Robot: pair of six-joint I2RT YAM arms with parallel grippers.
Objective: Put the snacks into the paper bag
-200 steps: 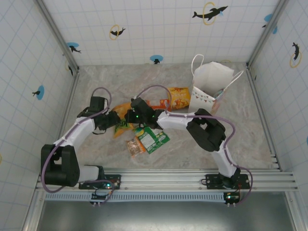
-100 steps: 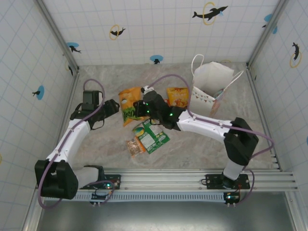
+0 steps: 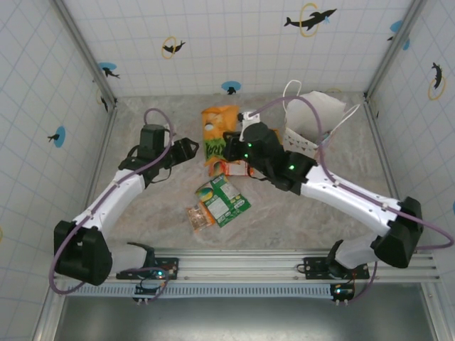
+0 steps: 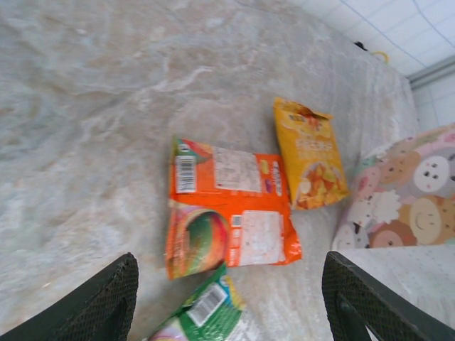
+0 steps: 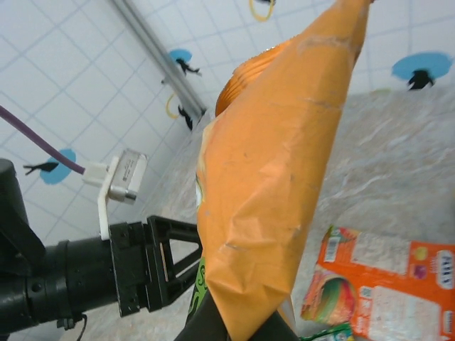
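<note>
- One green packet [image 3: 229, 202] and a brownish one [image 3: 200, 216] lie near the bench's [image 3: 306, 213] near edge.
- Mid-bench, right end effector [image 3: 231, 144] clenches the orange packet [image 3: 215, 133], long axis near-to-far; left end effector [image 3: 186, 147] gapes empty.
- Paper bag [image 3: 313, 117] stands rightward, far-right corner.
- Left wrist view shows flat orange packets [image 4: 242, 174] plainly.

Top cam overhead; wrist cams close, sharing orange packets [image 4: 229, 209].
</note>
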